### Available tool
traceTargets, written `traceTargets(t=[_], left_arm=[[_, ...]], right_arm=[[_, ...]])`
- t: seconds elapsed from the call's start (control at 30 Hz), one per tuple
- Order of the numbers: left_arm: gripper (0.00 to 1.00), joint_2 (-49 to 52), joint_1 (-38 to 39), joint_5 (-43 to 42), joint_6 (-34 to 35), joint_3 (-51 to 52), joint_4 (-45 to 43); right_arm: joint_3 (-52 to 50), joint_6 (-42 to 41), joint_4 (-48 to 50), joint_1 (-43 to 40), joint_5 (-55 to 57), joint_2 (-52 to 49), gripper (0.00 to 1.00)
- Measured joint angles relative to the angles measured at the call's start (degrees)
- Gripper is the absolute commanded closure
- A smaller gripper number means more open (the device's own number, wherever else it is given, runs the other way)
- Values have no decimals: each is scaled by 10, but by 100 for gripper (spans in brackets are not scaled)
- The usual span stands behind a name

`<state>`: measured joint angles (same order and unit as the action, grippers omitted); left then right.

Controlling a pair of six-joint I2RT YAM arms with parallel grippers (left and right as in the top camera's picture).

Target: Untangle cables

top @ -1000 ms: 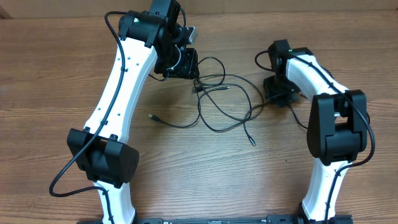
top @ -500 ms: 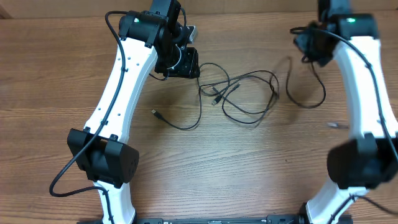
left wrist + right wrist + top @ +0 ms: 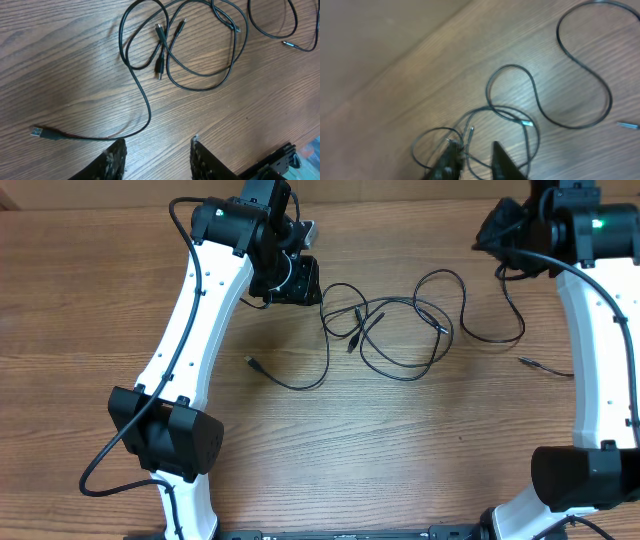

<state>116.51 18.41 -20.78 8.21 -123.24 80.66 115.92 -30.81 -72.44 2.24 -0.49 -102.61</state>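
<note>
Below, wood surface. Released and empty, left gripper; cannot tell for right gripper, blurred. Upper centre overhead, cables looped together. Could cinch loops tighter around plugs if tugged by one strand.

Thin black cables looped on wooden table, left tool near them

A wooden table fills nearly every view, mid-brown, its grain running left to right in the overhead view. Along its far edge lies a plain, paler tan surface, seen blurred in the right wrist view; what it is cannot be told. The light is soft and even, leaving a faint sheen on the wood
</note>
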Motion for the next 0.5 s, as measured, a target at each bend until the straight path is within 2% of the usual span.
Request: traceTargets(t=[0.07, 0.13, 0.33, 0.5], left_arm=[[58, 0, 0, 0, 0, 0, 0], [58, 0, 0, 0, 0, 0, 1], [58, 0, 0, 0, 0, 0, 1], [58, 0, 0, 0, 0, 0, 1]], right_arm=[[-24, 5, 9, 0, 1, 0, 62], [-51, 12, 25, 0, 3, 0, 48], [-162, 81, 113, 0, 6, -2, 29], [-242, 131, 200, 0, 6, -6, 28]])
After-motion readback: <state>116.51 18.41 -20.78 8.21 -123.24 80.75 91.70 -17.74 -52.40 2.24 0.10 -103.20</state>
